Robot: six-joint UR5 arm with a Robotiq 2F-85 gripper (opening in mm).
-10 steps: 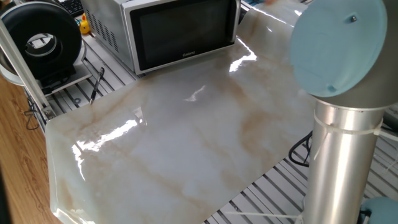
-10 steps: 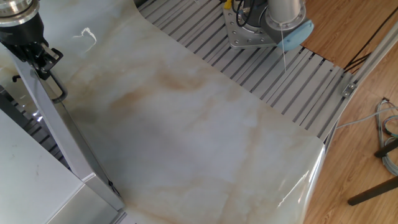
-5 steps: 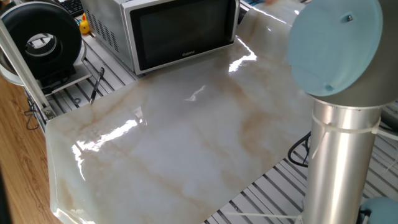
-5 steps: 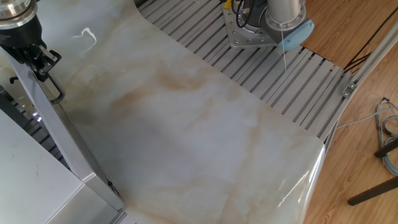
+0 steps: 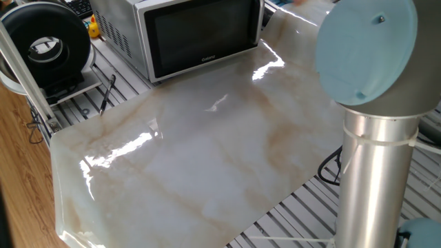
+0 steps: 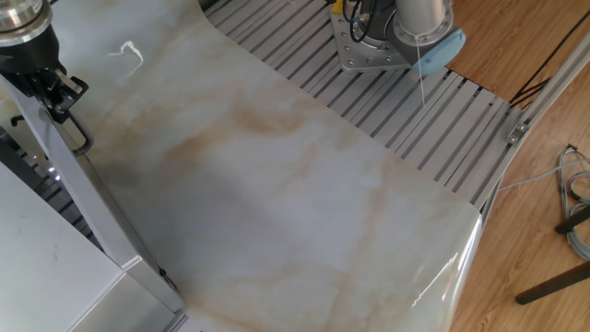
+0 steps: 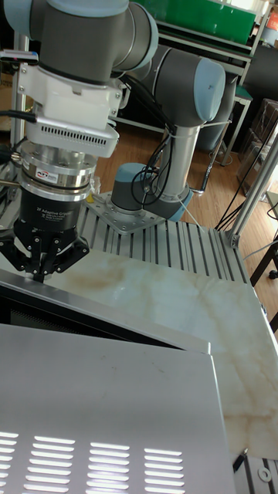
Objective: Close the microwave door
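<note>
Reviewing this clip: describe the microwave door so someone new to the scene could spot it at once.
Start from the pale marble tabletop and go to its far end, where the silver microwave stands beside a round black fan. The microwave door is its front face. Unlike the vented metal side, it is dark glossy glass in a silver frame with a small white logo at the bottom.

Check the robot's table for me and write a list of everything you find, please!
Surface: marble sheet, shiny, lying on a slatted metal table.
Job's things: microwave at the back; microwave door nearly shut, with a dark gap behind it in the tall view.
Clutter: round black fan and yellow duck beside the microwave.
Claw: claw tips together, at the door's free edge.
Cables: cables looped on the floor.
Surroundings: wooden floor.
</note>
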